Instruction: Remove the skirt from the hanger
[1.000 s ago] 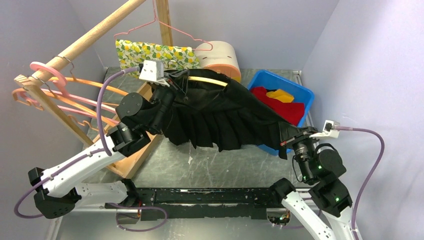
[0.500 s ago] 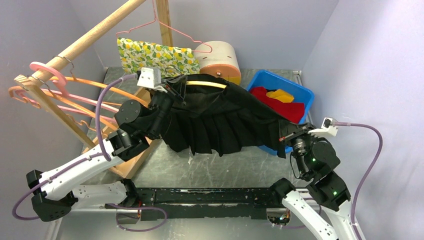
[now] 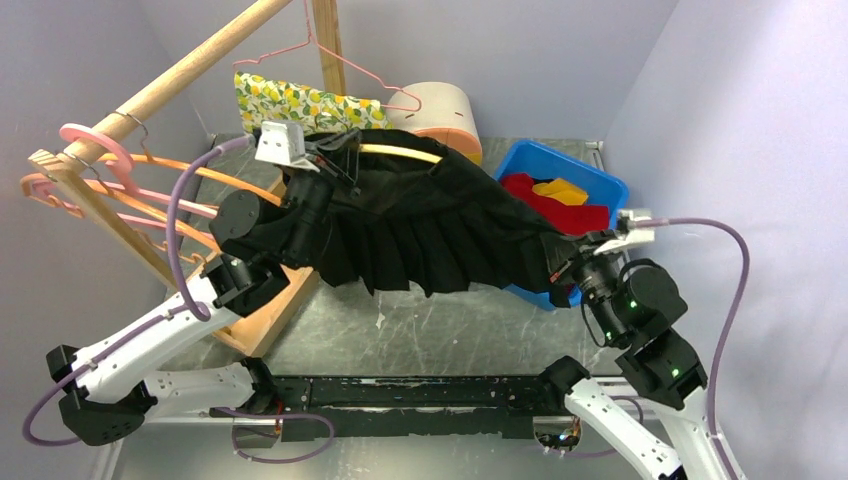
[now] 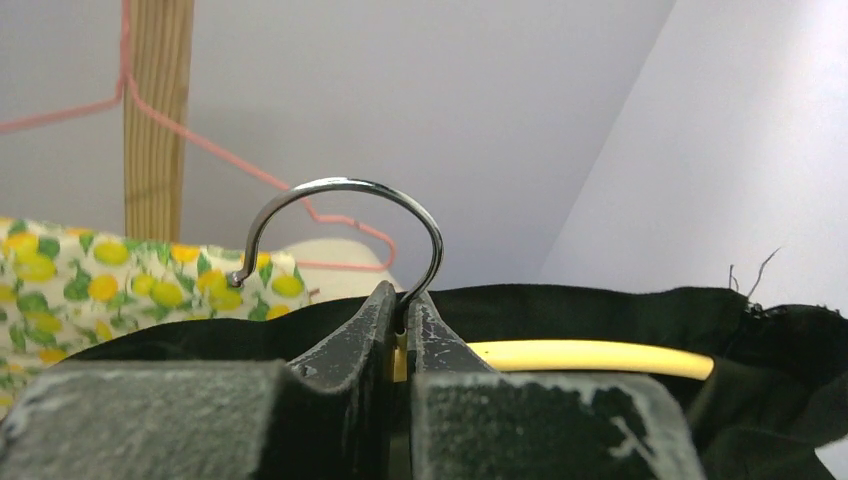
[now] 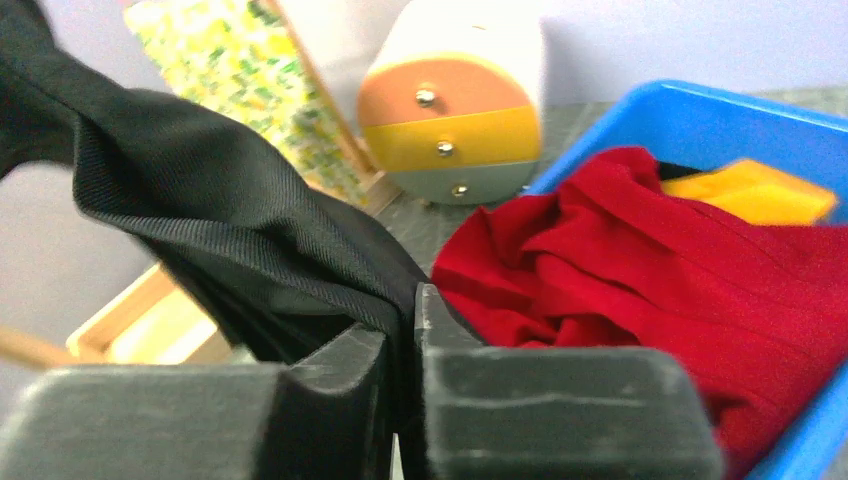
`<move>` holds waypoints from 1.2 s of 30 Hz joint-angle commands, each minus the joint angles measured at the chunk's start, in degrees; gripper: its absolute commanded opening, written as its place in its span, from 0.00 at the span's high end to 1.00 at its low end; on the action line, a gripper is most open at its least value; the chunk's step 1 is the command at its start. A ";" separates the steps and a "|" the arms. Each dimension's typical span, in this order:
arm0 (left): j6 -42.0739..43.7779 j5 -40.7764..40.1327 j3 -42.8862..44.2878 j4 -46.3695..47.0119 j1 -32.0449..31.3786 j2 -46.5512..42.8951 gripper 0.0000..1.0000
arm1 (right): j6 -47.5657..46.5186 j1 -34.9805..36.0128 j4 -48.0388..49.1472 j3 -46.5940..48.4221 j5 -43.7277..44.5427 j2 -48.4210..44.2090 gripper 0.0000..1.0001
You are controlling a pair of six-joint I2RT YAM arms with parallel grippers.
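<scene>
A black pleated skirt (image 3: 430, 235) hangs stretched between my two arms above the table. It is on a yellow hanger (image 3: 400, 154) with a metal hook (image 4: 345, 215). My left gripper (image 3: 335, 160) is shut on the hanger at the base of the hook (image 4: 402, 320). The yellow bar (image 4: 590, 357) runs right inside the black waistband. My right gripper (image 3: 568, 275) is shut on the skirt's right edge (image 5: 300, 250), and the cloth runs up and left from the jaws (image 5: 405, 320).
A blue bin (image 3: 600, 180) with red and yellow clothes sits under the skirt's right end. A wooden rack (image 3: 170, 85) with pink and orange hangers stands at the left. A lemon-print cloth (image 3: 290, 105) and a round orange-and-cream box (image 3: 445, 110) are behind.
My left gripper has carried the hanger slightly up and to the left. My right gripper has moved left and up with the skirt's edge. The skirt is pulled more to the left.
</scene>
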 commanded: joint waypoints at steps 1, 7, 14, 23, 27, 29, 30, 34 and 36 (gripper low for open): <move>5.46 12.62 6.11 3.99 1.01 1.47 0.93 | -12.93 -0.52 0.12 6.03 -18.83 3.64 0.80; 7.59 26.59 8.04 -2.45 1.01 5.37 0.93 | -16.09 -0.52 -4.97 14.67 -30.08 5.71 0.35; 10.17 30.94 1.86 0.76 1.01 3.68 0.93 | -10.69 -0.52 4.17 18.89 -32.43 9.27 0.20; 7.74 16.03 1.84 0.54 1.01 4.16 0.93 | -11.48 -0.52 3.12 14.41 -42.92 17.93 0.00; 7.75 5.31 2.67 2.25 1.01 5.00 0.93 | -10.78 -0.52 -2.44 9.78 -38.73 15.35 0.00; 8.85 2.47 2.13 5.20 1.00 5.11 0.93 | -10.51 -0.52 -6.05 8.93 -37.20 13.85 0.00; 9.35 0.35 1.78 6.60 0.97 5.19 0.93 | -10.40 -0.53 -7.99 8.80 -36.07 13.02 0.00; 12.86 -0.86 0.74 10.42 0.99 5.63 0.93 | -10.47 -0.51 -14.64 9.27 -33.74 9.79 0.00; 13.89 -0.21 0.22 10.69 1.01 5.61 0.93 | -10.97 -0.56 -16.48 9.90 -34.57 8.66 0.00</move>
